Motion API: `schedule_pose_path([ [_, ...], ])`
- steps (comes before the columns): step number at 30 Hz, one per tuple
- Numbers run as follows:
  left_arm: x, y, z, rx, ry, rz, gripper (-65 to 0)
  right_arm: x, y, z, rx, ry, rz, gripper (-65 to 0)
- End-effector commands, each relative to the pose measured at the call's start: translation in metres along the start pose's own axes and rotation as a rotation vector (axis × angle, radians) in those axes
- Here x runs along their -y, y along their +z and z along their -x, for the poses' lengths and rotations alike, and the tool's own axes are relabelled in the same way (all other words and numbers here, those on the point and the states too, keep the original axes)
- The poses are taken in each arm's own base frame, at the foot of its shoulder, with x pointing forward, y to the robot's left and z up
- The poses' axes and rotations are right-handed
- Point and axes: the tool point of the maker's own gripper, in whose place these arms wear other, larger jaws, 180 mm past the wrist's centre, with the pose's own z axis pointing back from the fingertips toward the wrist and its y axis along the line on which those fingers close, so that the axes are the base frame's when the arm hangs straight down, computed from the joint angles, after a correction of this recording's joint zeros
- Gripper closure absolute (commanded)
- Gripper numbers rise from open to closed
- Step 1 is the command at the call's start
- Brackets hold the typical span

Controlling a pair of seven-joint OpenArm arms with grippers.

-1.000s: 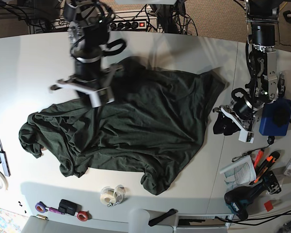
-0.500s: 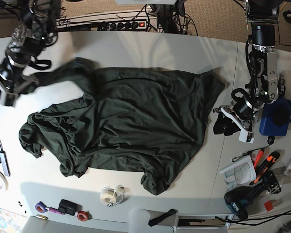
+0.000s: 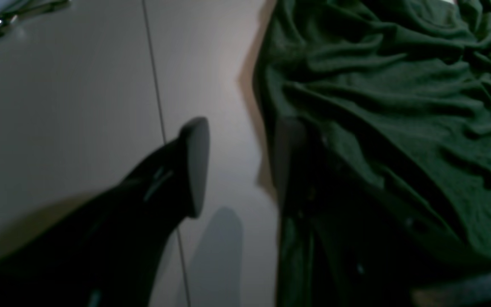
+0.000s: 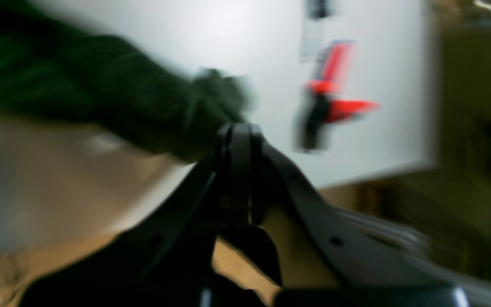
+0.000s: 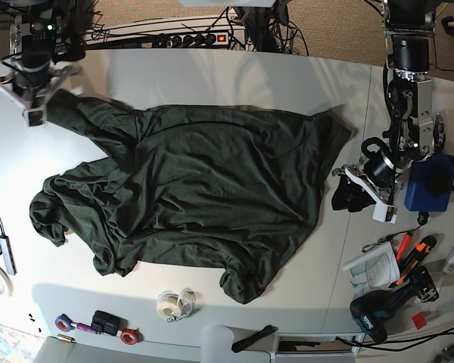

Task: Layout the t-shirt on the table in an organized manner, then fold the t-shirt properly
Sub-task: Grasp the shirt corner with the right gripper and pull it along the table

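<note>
We see the t-shirt [image 5: 204, 193] spread across the middle of the table [image 5: 234, 76], its long axis running from the left edge toward the right edge, roughly parallel to the far edge. One sleeve [image 5: 91, 117] stretches out toward the far left corner, where the right gripper [image 5: 35, 112] pinches its end; in the right wrist view the jaws are pressed together on a bunched tip of the dark green cloth [image 4: 211, 98], though that view is blurred. A second sleeve lies crumpled in a heap [image 5: 49, 215] near the left edge. The hem side points to the right edge, with one corner [image 5: 337, 125] reaching toward the thin seam line [image 5: 361, 189] that divides the tabletop. The front margin of the garment is rumpled and ends in a folded lobe [image 5: 246, 283] toward the near edge.

The left gripper [image 5: 357, 190] rests low by the seam, just beside the garment's right margin. In the left wrist view its jaws stand apart and grasp nothing: one finger [image 3: 194, 166] is over bare tabletop near the seam [image 3: 154, 72], and the other lies dark against the cloth edge [image 3: 356, 106]; we cannot tell whether it touches the fabric.

Along the near edge we note rolls of tape [image 5: 174, 304], and a blue pouch [image 5: 430, 184] lies by the right edge.
</note>
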Motion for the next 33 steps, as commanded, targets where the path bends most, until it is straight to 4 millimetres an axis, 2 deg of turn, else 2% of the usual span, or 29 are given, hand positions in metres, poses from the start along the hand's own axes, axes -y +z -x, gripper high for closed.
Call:
schedule_pose_path([
  [1,0.0,0.002,-0.022,0.059,-0.018,0.011,-26.0,-0.006,0.004,-0.007,0.037,0.02,-0.044,0.0],
  [4,0.0,0.002,-0.022,0.059,-0.018,0.011,-26.0,-0.05,0.012,-0.016,0.102,0.019,-0.279,0.0],
  [7,0.0,0.002,-0.023,0.059,-0.018,0.011,-26.0,-0.095,0.032,-0.031,0.199,-0.021,-0.521,0.0],
  [9,0.0,0.002,-0.022,0.059,-0.018,0.011,-26.0,-0.116,0.046,-0.037,0.24,-0.055,-0.632,0.0],
  [14,0.0,0.002,-0.022,0.059,-0.018,0.011,-26.0,-0.146,0.069,-0.045,0.296,-0.127,-0.791,0.0],
  [19,0.0,0.002,-0.022,0.059,-0.018,0.01,-26.0,-0.173,0.091,-0.051,0.332,-0.104,-0.933,0.0],
  [25,0.0,0.002,-0.022,0.059,-0.018,0.011,-26.0,-0.226,0.132,-0.061,0.385,-0.025,-1.147,0.0],
  [29,0.0,0.002,-0.022,0.058,-0.019,0.01,-26.0,-0.251,0.154,-0.076,0.457,0.045,-1.226,0.0],
  [33,0.0,0.002,-0.022,0.058,-0.019,0.01,-26.0,-0.259,0.171,-0.104,0.601,0.058,-1.238,0.0],
])
